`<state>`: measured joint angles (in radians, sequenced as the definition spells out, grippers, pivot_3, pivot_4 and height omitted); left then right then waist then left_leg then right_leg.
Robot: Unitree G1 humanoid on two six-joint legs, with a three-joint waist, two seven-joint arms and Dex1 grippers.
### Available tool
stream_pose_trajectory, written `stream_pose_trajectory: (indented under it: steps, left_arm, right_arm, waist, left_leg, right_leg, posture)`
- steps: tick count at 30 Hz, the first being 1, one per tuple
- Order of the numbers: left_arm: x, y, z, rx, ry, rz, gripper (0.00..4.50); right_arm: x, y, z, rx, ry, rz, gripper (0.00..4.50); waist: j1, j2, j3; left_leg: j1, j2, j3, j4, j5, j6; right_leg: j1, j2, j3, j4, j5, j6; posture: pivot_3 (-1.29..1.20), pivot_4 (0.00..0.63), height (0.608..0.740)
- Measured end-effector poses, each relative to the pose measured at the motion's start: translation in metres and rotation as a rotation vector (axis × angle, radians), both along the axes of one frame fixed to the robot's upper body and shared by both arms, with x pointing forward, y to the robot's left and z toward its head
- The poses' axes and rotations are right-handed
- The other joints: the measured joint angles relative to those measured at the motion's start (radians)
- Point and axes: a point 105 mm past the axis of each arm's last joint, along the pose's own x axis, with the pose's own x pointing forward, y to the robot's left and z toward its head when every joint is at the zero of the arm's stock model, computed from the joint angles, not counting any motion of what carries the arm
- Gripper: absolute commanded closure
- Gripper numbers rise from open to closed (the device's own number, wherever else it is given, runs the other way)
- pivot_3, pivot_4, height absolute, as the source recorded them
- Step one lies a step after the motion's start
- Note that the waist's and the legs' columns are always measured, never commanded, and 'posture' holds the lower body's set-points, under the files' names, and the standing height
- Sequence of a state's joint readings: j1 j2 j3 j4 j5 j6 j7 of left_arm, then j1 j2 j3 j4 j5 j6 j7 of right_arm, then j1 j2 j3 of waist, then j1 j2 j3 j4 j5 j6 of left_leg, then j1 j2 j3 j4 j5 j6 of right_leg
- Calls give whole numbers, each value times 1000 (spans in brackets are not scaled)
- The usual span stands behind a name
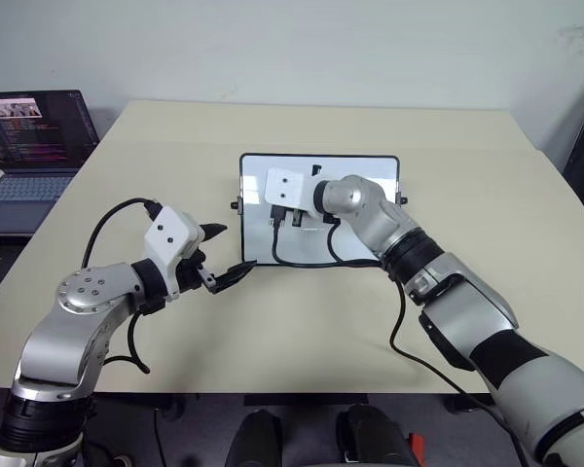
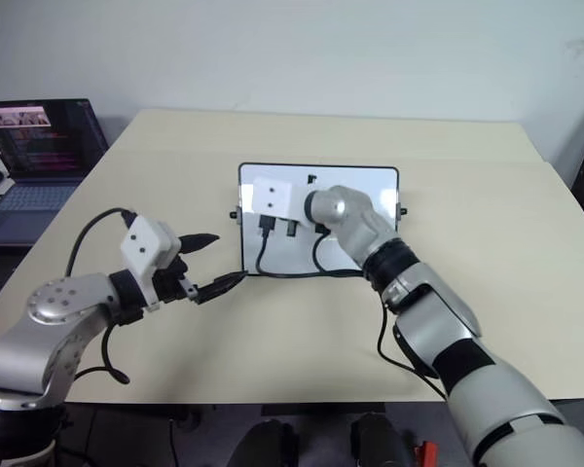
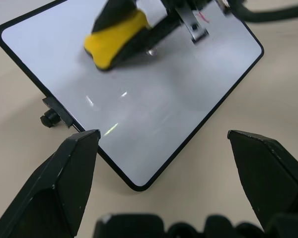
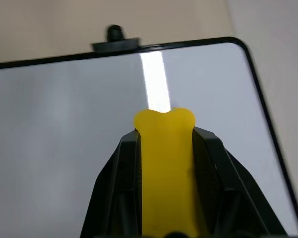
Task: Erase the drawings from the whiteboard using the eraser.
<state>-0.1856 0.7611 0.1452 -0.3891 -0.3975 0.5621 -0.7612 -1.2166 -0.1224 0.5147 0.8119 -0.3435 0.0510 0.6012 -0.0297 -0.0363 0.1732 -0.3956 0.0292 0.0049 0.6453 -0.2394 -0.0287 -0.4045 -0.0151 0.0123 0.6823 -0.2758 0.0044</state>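
Whiteboard (image 1: 365,170) lies flat on the desk (image 1: 467,146), toward twelve o'clock from the robot and a little past the middle of the surface; a laptop (image 1: 29,156) sits well apart at about ten o'clock, off the desk's edge. The right gripper (image 4: 165,148) reaches over the board with its fingers clamped on the yellow eraser (image 4: 165,163), whose rounded end sticks out past the fingertips above the glossy white surface; whether the eraser is pressing on the board or hanging just over it cannot be told. The left gripper (image 1: 217,258) hovers near the board's seven o'clock corner with its fingers wide apart, holding nothing and not touching the frame. Of the drawings (image 3: 203,17), a short reddish stroke shows in the left wrist view near the right hand's fingers; the rest of the visible surface looks clean, so the wiping seems well along.

The risks, as a judgement: the board is unsecured, so a firm stroke could slide or spin it across the desk unless the left hand steadies the frame; the remaining stroke lies partly under the right hand, so a pass could miss it; too steep a tilt could put the black fingers rather than the eraser on the surface.
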Motion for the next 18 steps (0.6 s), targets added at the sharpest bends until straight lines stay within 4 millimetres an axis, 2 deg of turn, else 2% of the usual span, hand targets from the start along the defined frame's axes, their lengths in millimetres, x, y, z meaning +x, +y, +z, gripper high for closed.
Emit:
stream_pose_trajectory:
  steps: [8,10,12,15,18]
  left_arm:
    - [1,-2,4,0,-10,-15,0]
    - [1,-2,3,1,-10,-16,0]
    - [1,-2,4,1,-11,-17,0]
    - [1,-2,4,1,-11,-17,0]
    - [1,-2,4,1,-11,-17,0]
  right_arm:
    - [-20,-1,-32,-123,116,110,3413]
    - [-17,0,-30,-112,83,89,3413]
    - [-7,3,-16,-73,-4,43,3414]
    - [7,-6,5,-41,-90,-27,3415]
    - [5,-6,2,-60,-71,-10,3416]
  waist:
    - [-1,0,0]
    - [-1,0,0]
    - [-1,0,0]
    - [2,0,0]
    - [-1,0,0]
  left_leg:
    - [1,0,0,0,0,0]
    - [2,0,0,0,0,1]
    - [2,0,0,0,2,2]
    - [1,0,0,0,2,2]
    - [1,0,1,-1,2,2]
  right_leg:
    - [0,0,0,1,0,0]
    - [1,0,0,1,0,0]
    - [0,1,0,1,2,-2]
    - [0,1,0,0,3,-2]
    - [0,1,1,0,3,-2]
  posture:
    - [0,150,740]
    - [0,150,740]
    - [0,150,740]
    - [0,150,740]
    - [0,150,740]
